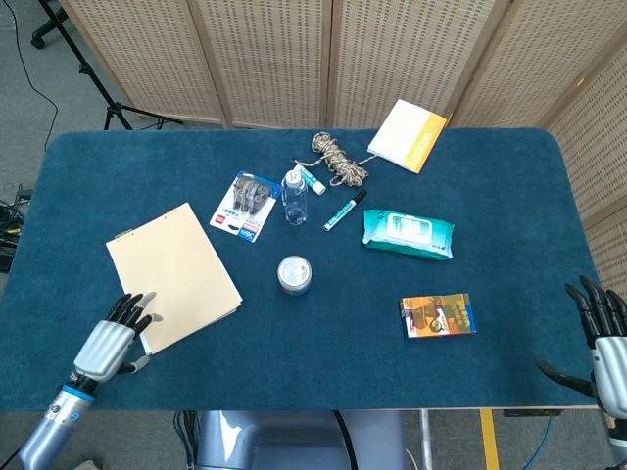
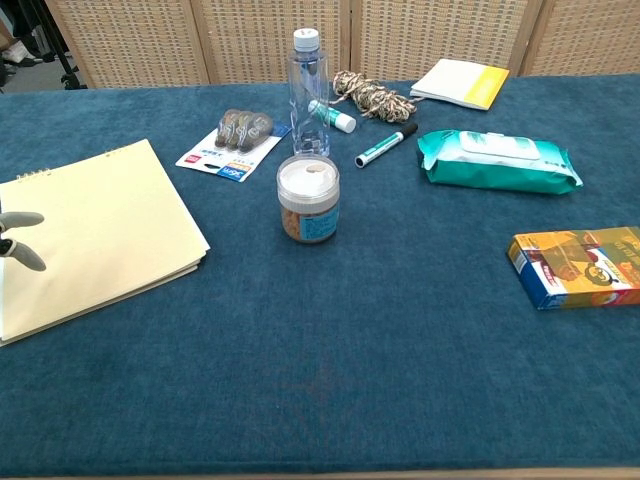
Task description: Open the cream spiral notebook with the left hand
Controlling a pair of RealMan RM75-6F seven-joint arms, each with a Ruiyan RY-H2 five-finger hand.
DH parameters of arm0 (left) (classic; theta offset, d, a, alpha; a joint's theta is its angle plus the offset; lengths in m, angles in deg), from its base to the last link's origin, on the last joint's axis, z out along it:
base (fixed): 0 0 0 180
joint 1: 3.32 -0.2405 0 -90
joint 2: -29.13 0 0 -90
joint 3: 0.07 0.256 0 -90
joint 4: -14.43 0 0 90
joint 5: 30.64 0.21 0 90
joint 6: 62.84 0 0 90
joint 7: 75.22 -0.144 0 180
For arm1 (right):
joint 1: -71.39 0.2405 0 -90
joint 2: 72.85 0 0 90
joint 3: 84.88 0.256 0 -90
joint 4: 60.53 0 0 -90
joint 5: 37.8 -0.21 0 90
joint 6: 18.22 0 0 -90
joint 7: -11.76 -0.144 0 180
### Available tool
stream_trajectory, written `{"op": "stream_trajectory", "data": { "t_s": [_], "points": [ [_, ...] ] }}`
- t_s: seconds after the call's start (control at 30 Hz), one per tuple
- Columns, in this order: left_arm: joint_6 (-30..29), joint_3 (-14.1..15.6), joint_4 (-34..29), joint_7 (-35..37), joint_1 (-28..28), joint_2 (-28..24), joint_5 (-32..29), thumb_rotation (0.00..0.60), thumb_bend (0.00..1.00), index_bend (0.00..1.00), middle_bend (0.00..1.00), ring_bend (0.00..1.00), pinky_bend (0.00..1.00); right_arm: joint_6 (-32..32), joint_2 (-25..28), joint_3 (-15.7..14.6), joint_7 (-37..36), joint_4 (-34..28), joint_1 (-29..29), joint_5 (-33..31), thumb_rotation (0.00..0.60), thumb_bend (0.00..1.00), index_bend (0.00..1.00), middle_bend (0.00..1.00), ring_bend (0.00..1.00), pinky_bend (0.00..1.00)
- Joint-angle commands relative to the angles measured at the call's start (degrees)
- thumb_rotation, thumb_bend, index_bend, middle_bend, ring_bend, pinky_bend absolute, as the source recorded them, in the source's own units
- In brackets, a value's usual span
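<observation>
The cream spiral notebook (image 1: 172,273) (image 2: 95,233) lies shut on the blue table at the left, its spiral along the far edge. My left hand (image 1: 111,340) sits at the notebook's near-left corner, fingers spread and reaching over the cover; only its fingertips (image 2: 22,237) show at the left edge of the chest view, above the cover. Whether they touch the cover I cannot tell. My right hand (image 1: 602,345) hangs open at the table's near-right corner, holding nothing.
A white-lidded jar (image 1: 294,274), clear bottle (image 1: 294,196), blister pack (image 1: 246,205), marker (image 1: 345,210), rope bundle (image 1: 338,159), teal wipes pack (image 1: 409,234), orange box (image 1: 438,315) and a yellow-white booklet (image 1: 409,134) lie across the middle and right.
</observation>
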Motion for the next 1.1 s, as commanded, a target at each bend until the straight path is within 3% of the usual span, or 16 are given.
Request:
{"op": "stream_trajectory", "data": {
  "t_s": [0.03,0.8,1.1],
  "points": [
    [0.1,0.0,0.9,0.4,0.2,0.6,-0.3,0.6,0.18,0.3,0.0,0.0,0.0,0.0,0.1,0.0,-0.2,0.0,0.0,-0.1,0.6,0.0,0.0,0.0,0.0,0.0],
    [-0.7,0.2,4.8,2.7,0.9,2.7,-0.8,0.6,0.2,0.31,0.0,0.0,0.0,0.2,0.2,0.1,-0.4,0.1,0.0,-0.1,0.6,0.0,0.0,0.0,0.0,0.0],
    [0.3,0.2,5.5,2.4,1.6,3.3,-1.2,0.6,0.28,0.33,0.0,0.0,0.0,0.2,0.3,0.1,-0.8,0.1,-0.1,0.0,0.6,0.0,0.0,0.0,0.0,0.0]
  ]
}}
